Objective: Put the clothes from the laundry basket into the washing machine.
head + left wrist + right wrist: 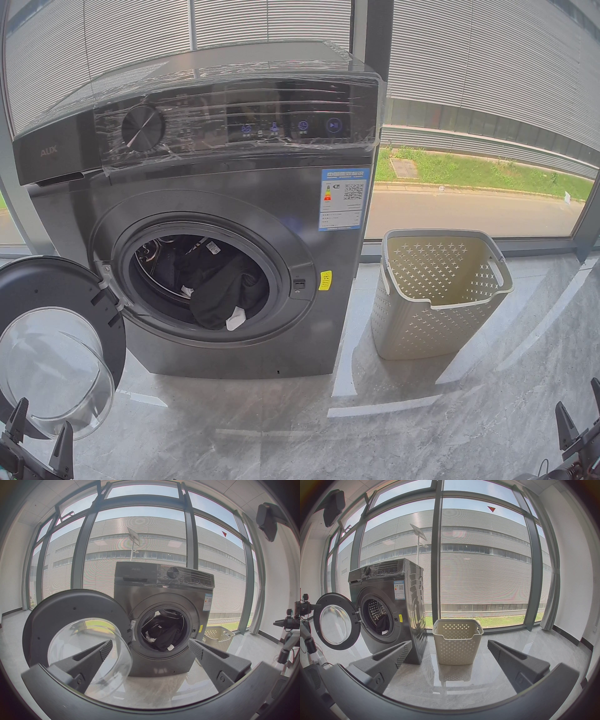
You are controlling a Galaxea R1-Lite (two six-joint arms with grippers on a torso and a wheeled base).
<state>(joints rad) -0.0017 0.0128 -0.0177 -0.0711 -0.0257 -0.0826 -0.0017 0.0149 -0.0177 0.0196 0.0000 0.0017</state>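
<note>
Laundry basket (409, 325) empty, clothes (219, 290) in washing machine (262, 187) – looks done; left gripper (44, 415), right gripper (449, 642) spread wide, empty.

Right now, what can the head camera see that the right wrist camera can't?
Head camera: the road outside. Right wrist camera: the washing machine's side wall and the sky. Both: the washing machine, its open door, dark clothes in the drum, and the laundry basket.
</note>
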